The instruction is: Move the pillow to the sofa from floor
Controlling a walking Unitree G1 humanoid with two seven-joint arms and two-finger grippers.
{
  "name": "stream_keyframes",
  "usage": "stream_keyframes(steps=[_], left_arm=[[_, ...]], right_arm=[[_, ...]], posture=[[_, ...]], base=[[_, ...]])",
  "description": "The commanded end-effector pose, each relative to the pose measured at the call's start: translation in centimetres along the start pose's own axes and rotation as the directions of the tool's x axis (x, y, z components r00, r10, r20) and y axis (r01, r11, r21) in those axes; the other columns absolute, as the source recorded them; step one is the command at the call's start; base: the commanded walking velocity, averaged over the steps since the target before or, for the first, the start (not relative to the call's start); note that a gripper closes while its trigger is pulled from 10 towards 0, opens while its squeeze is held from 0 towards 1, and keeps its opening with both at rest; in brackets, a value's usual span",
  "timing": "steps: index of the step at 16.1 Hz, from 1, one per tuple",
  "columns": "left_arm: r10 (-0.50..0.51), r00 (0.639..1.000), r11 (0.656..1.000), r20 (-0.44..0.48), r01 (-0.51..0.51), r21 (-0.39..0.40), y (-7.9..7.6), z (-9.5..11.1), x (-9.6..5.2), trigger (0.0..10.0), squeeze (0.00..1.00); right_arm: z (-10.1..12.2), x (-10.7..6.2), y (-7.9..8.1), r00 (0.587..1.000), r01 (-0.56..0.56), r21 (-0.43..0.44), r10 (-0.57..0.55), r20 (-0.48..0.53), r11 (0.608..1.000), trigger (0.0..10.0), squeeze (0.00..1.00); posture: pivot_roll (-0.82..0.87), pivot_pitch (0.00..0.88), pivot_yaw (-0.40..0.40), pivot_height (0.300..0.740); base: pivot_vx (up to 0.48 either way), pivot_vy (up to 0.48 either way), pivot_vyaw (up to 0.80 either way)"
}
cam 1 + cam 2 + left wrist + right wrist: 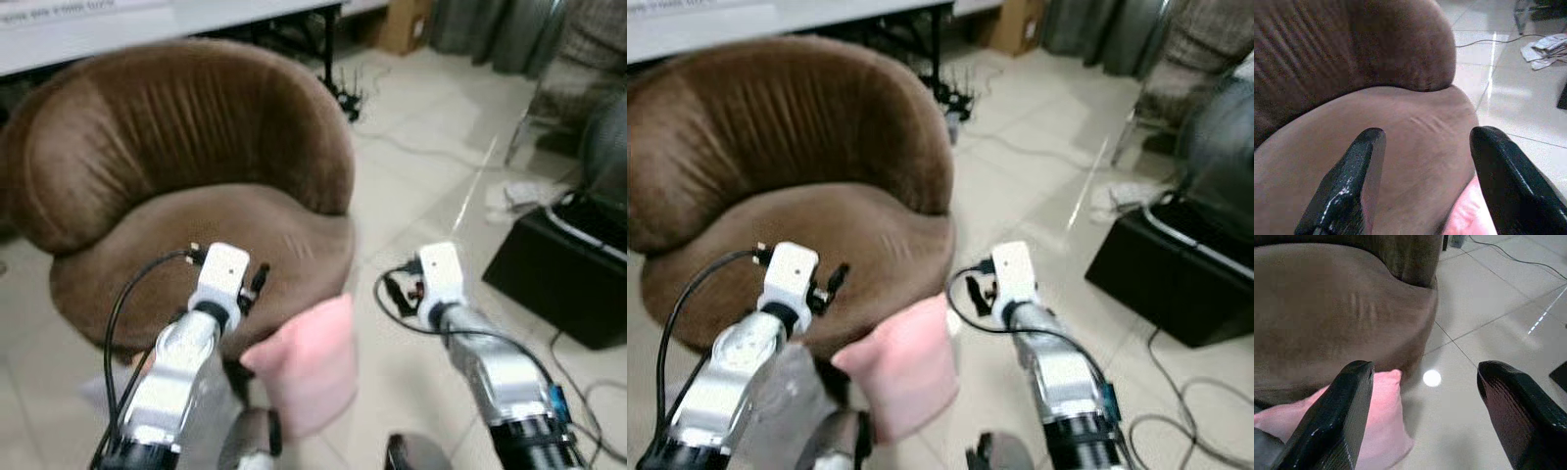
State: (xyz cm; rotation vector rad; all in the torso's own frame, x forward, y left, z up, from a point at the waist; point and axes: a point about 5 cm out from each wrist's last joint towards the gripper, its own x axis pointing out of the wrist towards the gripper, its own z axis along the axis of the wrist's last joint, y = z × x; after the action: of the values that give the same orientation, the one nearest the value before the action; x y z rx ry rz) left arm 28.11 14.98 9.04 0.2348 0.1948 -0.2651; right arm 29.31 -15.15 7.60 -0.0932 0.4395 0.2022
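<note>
The left gripper (1422, 181) hangs with its black fingers spread wide and nothing between them, poised above the front of the brown sofa (196, 225) seat; the right gripper (1422, 416) is likewise splayed and empty, just off the sofa's front right corner over the tiled floor (421, 186). The pink pillow (306, 364) stands on the floor, leaning against the sofa's front edge between the two arms. By my judgement the task has barely begun: the pillow is ungrasped and must yet be seized, lifted and set on the seat. No legible writing appears anywhere.
</note>
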Motion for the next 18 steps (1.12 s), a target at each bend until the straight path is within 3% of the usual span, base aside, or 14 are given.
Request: stream_keyframes(steps=[1,12,16,18], left_arm=[[-0.003,1.0,1.0,0.0,0.003,0.007,-0.2,0.2,0.2,10.0,0.0],[0.018,1.0,1.0,-0.012,-0.018,0.011,-0.1,0.1,0.4,10.0,0.0],[0.011,0.998,0.998,-0.054,-0.007,0.068,0.5,-0.3,0.6,10.0,0.0],[0.006,0.998,0.996,-0.07,0.0,0.088,0.3,-0.7,0.5,10.0,0.0]], right_arm=[[0.2,0.0,-0.3,1.0,0.005,0.006,-0.005,0.008,1.0,10.0,0.0],[0.3,0.1,-0.3,1.0,-0.003,-0.003,0.003,0.005,1.0,10.0,0.0],[-0.4,0.0,0.0,1.0,0.01,0.022,-0.01,-0.016,1.0,10.0,0.0],[-0.7,0.0,0.0,0.999,-0.001,0.017,0.001,-0.033,1.0,10.0,0.0]], posture=[[0.02,0.0,0.005,0.635],[0.02,0.0,0.008,0.635],[0.03,0.0,0.027,0.635],[0.07,0.0,-0.006,0.635]], base=[[0.0,0.0,0.0],[0.0,0.0,0.0],[0.0,0.0,0.0],[0.0,0.0,0.0]])
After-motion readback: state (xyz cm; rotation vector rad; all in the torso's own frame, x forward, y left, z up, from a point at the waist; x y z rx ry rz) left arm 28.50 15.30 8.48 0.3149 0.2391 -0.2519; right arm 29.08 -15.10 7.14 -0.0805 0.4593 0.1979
